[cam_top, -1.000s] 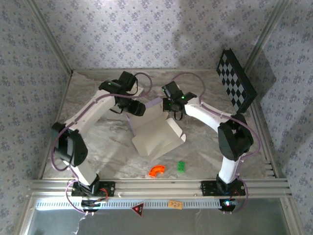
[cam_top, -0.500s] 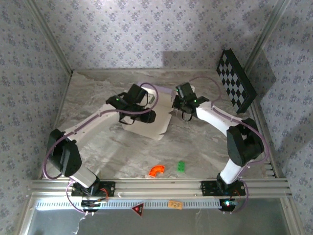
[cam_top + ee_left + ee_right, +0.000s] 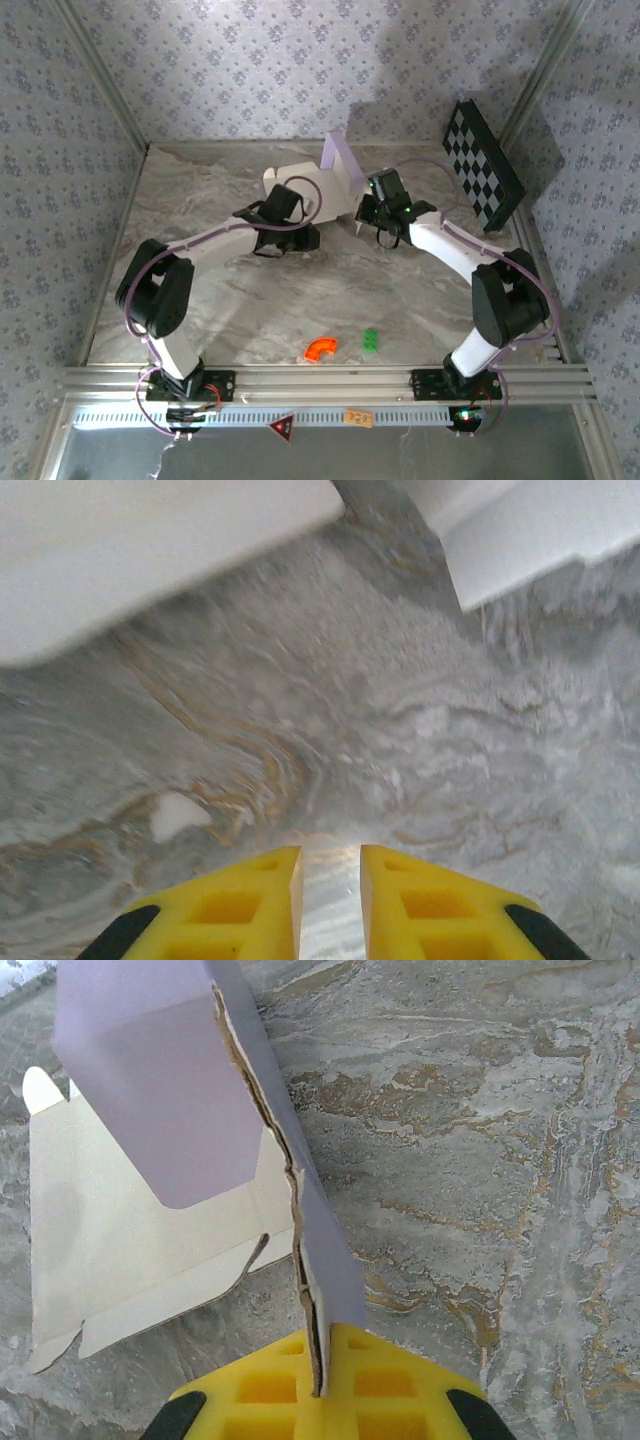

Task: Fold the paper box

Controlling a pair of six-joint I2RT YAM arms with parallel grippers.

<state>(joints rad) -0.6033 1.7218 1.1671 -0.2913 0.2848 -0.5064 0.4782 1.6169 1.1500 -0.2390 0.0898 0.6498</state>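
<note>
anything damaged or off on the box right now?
Yes. The paper box has a ragged, frayed edge along the crease running down to where the right tool pinches it; the cardboard looks partly torn there.

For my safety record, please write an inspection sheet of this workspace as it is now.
Surface: grey marble-patterned table top, no spill seen.
Job's things: off-white and lilac thin cardboard paper box, not yet folded shut; one lilac panel stands up, the rest lies flat.
Clutter: orange curved piece and small green block near the front edge, apart from the box.
Grippers: right gripper shut on the edge of the raised panel; left gripper slightly open, holding nothing, over the table near the box.
Cables: lilac cables loop along both arms; no snag seen.
Surroundings: black-and-white checkered board leaning at the right wall; floral papered walls; metal rail in front.
</note>
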